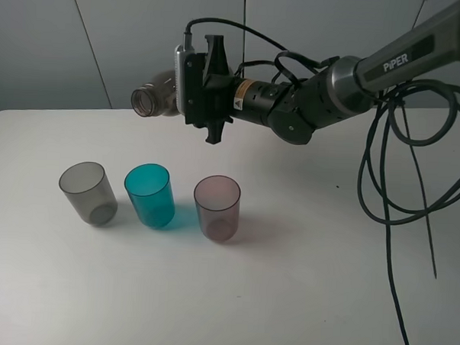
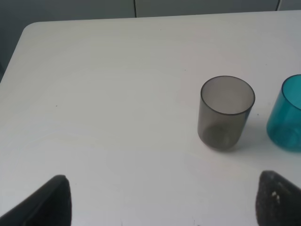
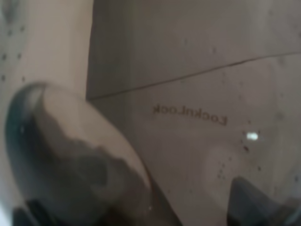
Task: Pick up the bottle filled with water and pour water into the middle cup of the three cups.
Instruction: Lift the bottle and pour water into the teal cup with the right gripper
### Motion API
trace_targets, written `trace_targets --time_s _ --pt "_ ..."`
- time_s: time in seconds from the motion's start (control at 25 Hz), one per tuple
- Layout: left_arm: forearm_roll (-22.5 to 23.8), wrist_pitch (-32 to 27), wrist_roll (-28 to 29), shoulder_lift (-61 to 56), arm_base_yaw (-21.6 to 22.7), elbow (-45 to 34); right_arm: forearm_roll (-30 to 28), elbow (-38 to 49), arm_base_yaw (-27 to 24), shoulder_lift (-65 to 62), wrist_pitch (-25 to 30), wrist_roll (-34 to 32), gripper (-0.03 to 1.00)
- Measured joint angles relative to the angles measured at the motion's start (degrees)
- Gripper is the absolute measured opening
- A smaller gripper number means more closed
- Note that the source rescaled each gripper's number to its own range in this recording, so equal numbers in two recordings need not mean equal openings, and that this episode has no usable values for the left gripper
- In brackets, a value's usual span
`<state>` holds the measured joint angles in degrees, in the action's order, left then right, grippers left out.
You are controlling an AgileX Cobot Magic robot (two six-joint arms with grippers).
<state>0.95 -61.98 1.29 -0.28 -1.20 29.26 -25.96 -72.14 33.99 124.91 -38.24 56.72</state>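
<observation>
My right gripper (image 1: 207, 87) is shut on the smoky brown-grey bottle (image 1: 155, 98) and holds it lying sideways in the air, its open mouth pointing left, above and behind the cups. The bottle's wall fills the right wrist view (image 3: 188, 117). The three cups stand upright in a row on the white table (image 1: 286, 297): smoky grey (image 1: 88, 193), the teal-blue middle cup (image 1: 149, 195), pinkish-mauve (image 1: 217, 208). The bottle mouth is up above and behind the teal cup. My left gripper (image 2: 164, 207) is open and empty, low over the table near the grey cup (image 2: 226, 113) and the teal cup (image 2: 288, 115).
Black cables (image 1: 390, 172) hang in loops from the right arm down over the table's right side. A grey wall stands behind the table's far edge (image 1: 57, 113).
</observation>
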Motion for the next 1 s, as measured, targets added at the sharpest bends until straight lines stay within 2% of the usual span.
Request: trace_targets --time_s 0.48,1.0 --pt "0.0 0.0 0.0 0.0 0.0 0.0 -0.23 0.0 0.0 0.0 0.0 8.3 0.02" --pt "0.0 0.0 0.0 0.0 0.0 0.0 -0.23 0.0 0.0 0.0 -0.02 11.48 0.02"
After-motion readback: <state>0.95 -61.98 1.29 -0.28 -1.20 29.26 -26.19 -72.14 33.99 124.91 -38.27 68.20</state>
